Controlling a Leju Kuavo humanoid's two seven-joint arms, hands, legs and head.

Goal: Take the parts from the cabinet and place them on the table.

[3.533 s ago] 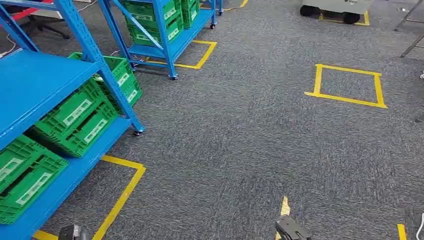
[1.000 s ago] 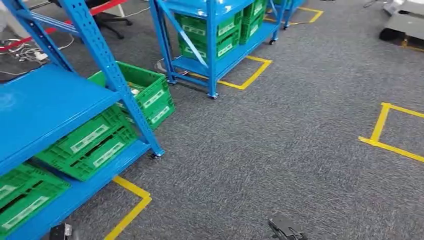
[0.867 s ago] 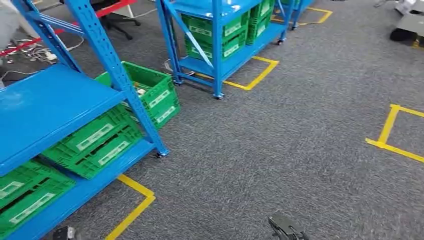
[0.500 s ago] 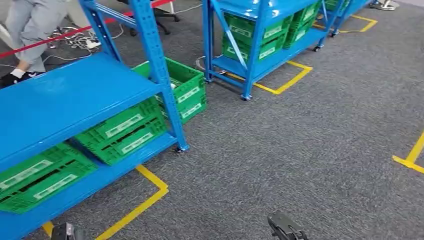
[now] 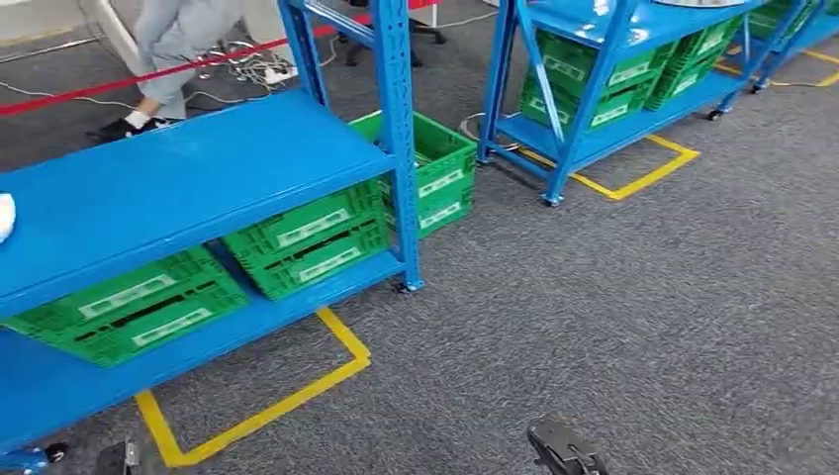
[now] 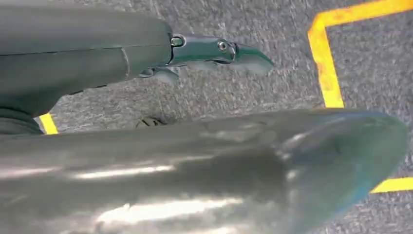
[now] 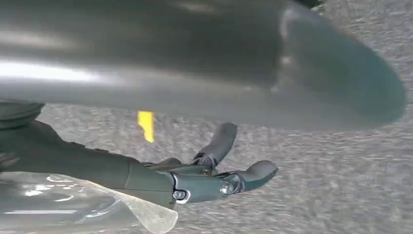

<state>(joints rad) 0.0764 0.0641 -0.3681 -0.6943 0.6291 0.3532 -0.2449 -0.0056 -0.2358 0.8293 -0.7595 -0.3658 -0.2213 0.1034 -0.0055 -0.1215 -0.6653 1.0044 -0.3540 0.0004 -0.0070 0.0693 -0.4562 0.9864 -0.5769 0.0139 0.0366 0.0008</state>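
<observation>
The blue cabinet fills the left of the head view, its middle shelf bare but for a white thing cut off at the picture's left edge. Green crates sit on its lowest shelf. My left hand and right hand hang low at the bottom edge, over the carpet and apart from the cabinet. In the left wrist view, the left hand's fingers stretch out with nothing in them. The right hand's fingers are also spread and hold nothing.
A green crate stands on the floor behind the cabinet's corner post. A second blue rack with green crates stands at the upper right. A person's legs are behind the cabinet. Yellow tape marks the grey carpet.
The whole picture has shifted: the camera has turned left toward the cabinet, whose shelf now spreads wider across the view. Both hands still hang at the bottom edge.
</observation>
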